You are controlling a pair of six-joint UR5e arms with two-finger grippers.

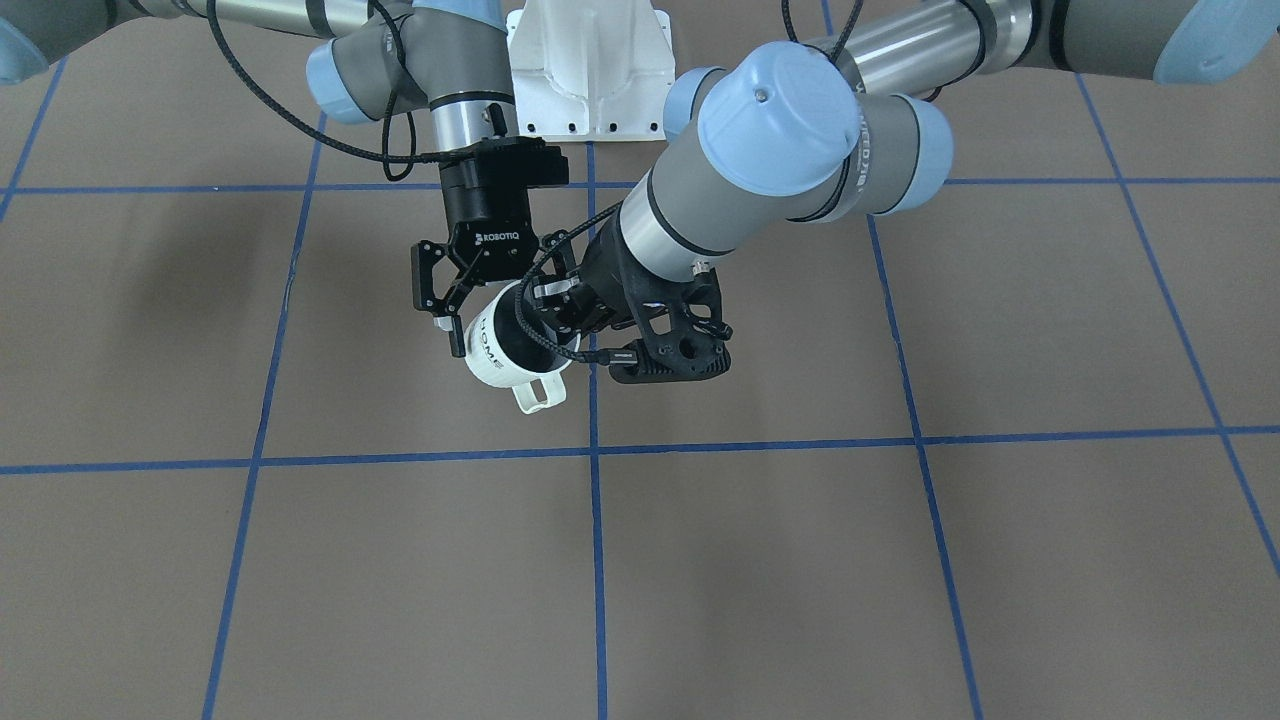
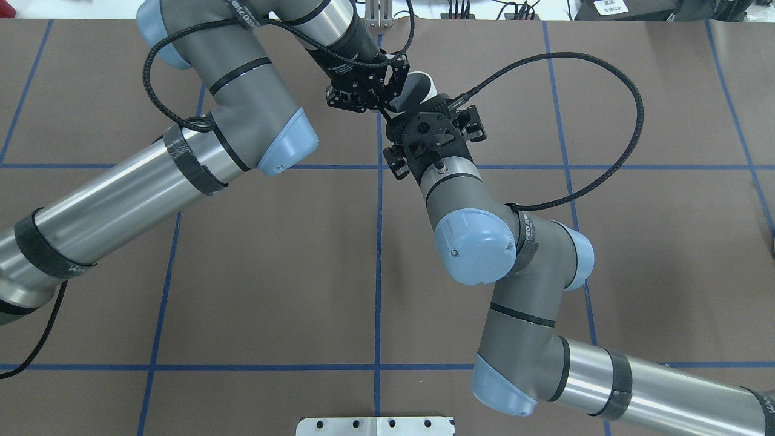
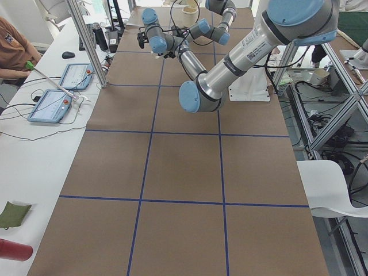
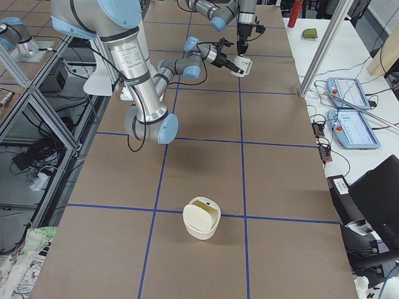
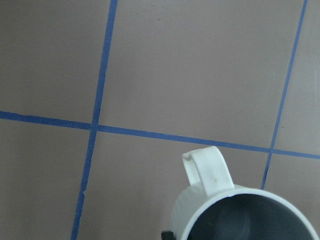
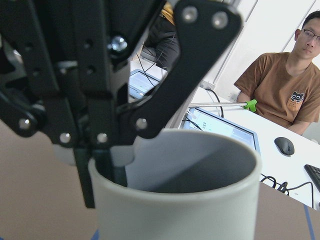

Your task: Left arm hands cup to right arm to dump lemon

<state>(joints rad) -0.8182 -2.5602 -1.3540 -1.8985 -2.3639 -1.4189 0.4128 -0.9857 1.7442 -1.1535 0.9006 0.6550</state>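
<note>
The cup (image 1: 497, 352), a white mug lettered HOME, hangs tilted above the table. My left gripper (image 1: 555, 312) is shut on its rim. The left wrist view looks down on the cup (image 5: 210, 172), showing its handle and dark inside. No lemon shows there or in any other view. My right gripper (image 1: 503, 328), marked ROBOTIQ, stands open with its jaws spread either side of the mug's body. One of its fingertips (image 1: 457, 342) lies close against the wall; the other is hidden. The right wrist view shows the cup (image 6: 175, 200) very near, with the left gripper's fingers (image 6: 102, 150) clamped on its rim.
The brown table (image 1: 700, 560) is marked with blue tape lines. A cream tub (image 4: 201, 219) stands on it toward the robot's right end. The white robot base (image 1: 590, 70) is behind the grippers. A person (image 6: 280, 90) sits at the side desk with tablets (image 4: 352, 128).
</note>
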